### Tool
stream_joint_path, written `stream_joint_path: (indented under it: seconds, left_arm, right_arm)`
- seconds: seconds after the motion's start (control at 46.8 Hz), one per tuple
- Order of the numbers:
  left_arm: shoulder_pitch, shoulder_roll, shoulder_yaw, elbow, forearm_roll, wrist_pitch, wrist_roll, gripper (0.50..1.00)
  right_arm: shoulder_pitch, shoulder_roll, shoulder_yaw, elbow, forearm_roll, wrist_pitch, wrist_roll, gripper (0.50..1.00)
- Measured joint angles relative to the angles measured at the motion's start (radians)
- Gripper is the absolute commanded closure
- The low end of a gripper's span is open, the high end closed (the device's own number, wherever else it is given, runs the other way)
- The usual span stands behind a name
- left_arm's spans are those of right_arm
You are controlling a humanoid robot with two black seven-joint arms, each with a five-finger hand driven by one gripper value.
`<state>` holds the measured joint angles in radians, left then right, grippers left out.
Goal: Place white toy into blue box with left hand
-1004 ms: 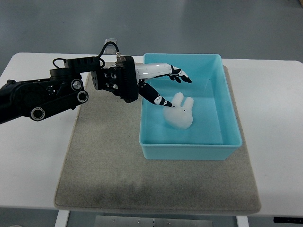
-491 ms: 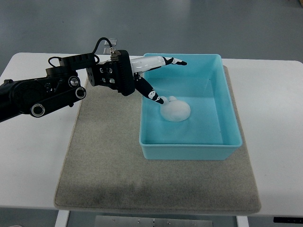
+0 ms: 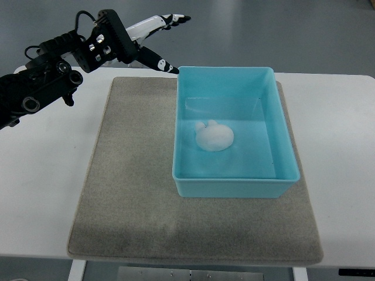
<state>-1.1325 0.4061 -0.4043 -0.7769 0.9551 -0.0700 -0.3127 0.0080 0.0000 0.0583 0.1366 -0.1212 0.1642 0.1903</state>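
The soft white rabbit-shaped toy (image 3: 214,136) lies inside the rectangular light-blue plastic box (image 3: 281,126) on the grey felt mat (image 3: 129,193), and the left hand (image 3: 153,36), fingers spread and empty, risks only clipping the box's rim on retreat.

The left arm (image 3: 35,93) runs out of the picture's left edge, its upper part unseen. The worktop (image 3: 343,134) is cut off at both sides. The white toy's (image 3: 214,136) features are too blurred to make out.
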Motion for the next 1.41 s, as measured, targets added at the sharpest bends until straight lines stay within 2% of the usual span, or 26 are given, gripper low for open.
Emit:
stream_joint_path:
  seconds: [0.192,0.363,0.577,0.662,0.769,0.876,1.004,1.09,1.41]
  left_arm:
    - [0.000,-0.010,-0.002,0.126,-0.280,0.000,0.004,0.506]
    - [-0.005,-0.014,-0.005,0.164,-0.537,0.010,0.024,0.514]
    - [-0.014,-0.048,-0.008,0.183,-0.917,0.152,0.130,0.514]
    - [-0.016,-0.064,-0.026,0.184,-1.023,0.198,0.142,0.512]
    - [-0.016,-0.081,-0.073,0.196,-1.090,0.213,0.145,0.508]
    - [-0.005,-0.110,-0.135,0.243,-1.101,0.166,0.145,0.508]
    - [0.021,-0.149,-0.210,0.325,-1.104,0.006,0.142,0.508]
    - [0.030,-0.176,-0.253,0.367,-1.114,-0.070,0.141,0.508]
    - [0.049,-0.207,-0.280,0.384,-1.265,-0.160,0.138,0.508]
  right_arm:
    - [0.001,0.000,0.000,0.000,0.000,0.000,0.000,0.564]
    - [0.001,0.000,0.000,0.000,0.000,0.000,0.000,0.564]
    - [0.001,0.000,0.000,0.000,0.000,0.000,0.000,0.564]
    - [0.001,0.000,0.000,0.000,0.000,0.000,0.000,0.564]
    - [0.001,0.000,0.000,0.000,0.000,0.000,0.000,0.564]
    - [0.000,0.000,0.000,0.000,0.000,0.000,0.000,0.564]
    - [0.000,0.000,0.000,0.000,0.000,0.000,0.000,0.564]
    - [0.001,0.000,0.000,0.000,0.000,0.000,0.000,0.564]
    - [0.001,0.000,0.000,0.000,0.000,0.000,0.000,0.564]
